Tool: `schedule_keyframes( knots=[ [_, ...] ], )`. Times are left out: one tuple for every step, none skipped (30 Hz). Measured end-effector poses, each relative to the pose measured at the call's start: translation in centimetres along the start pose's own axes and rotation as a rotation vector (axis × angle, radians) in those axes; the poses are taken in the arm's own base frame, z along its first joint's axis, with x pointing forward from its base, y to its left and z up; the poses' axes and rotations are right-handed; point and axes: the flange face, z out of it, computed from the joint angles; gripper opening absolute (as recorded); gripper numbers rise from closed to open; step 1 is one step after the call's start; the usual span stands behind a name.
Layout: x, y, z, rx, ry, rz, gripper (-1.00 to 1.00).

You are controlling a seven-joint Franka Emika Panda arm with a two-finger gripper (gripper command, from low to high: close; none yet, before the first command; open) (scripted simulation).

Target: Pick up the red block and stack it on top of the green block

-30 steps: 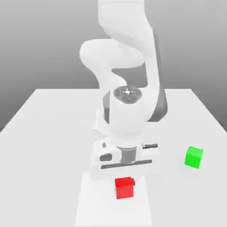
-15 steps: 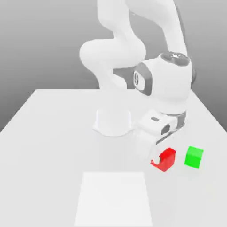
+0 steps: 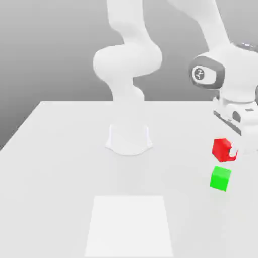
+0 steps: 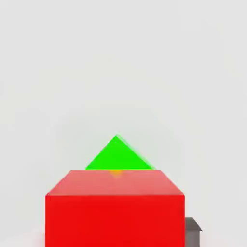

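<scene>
Swung since a second ago from the lower middle of the exterior view to its right edge, with the red block (image 3: 222, 149) carried off the table (image 3: 65, 166) and lifted clear. Held now in the air at right of centre in that view, pinched by the gripper (image 3: 231, 151) — fingers closed tight on its sides, a pale fingertip (image 3: 233, 152) showing against the red face. Directly below it, apart and not touching, the green block (image 3: 220, 179) on the table surface at lower right, unmoved from where it sat a second ago. White arm links arching from the base (image 3: 129, 139) at frame centre up and over to the wrist at upper right. Lighter square patch (image 3: 129, 225) on the table at lower centre, bare now. In the hand view, red block (image 4: 115, 207) large at lower centre — behind it a green corner of the green block (image 4: 118, 155), peeking up just above the red top edge, near the middle of the frame.
</scene>
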Motion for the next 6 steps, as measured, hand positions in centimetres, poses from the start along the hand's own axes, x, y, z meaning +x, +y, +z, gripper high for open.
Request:
schedule_keyframes(
  knots=[
    [0.0, -0.1, 1.0, 0.0, 0.0, -0.004, -1.0],
    [0.0, -0.1, 1.9, -0.001, 0.0, -0.005, -1.0],
    [-0.1, -0.1, 2.9, -0.001, 0.0, -0.004, -1.0],
    [-0.1, -0.1, 3.5, 0.0, 0.0, -0.004, 1.0],
    [-0.1, -0.1, 3.5, 0.0, 0.0, -0.004, 1.0],
    [-0.1, -0.1, 3.5, 0.0, 0.0, -0.005, 1.0]
  ],
)
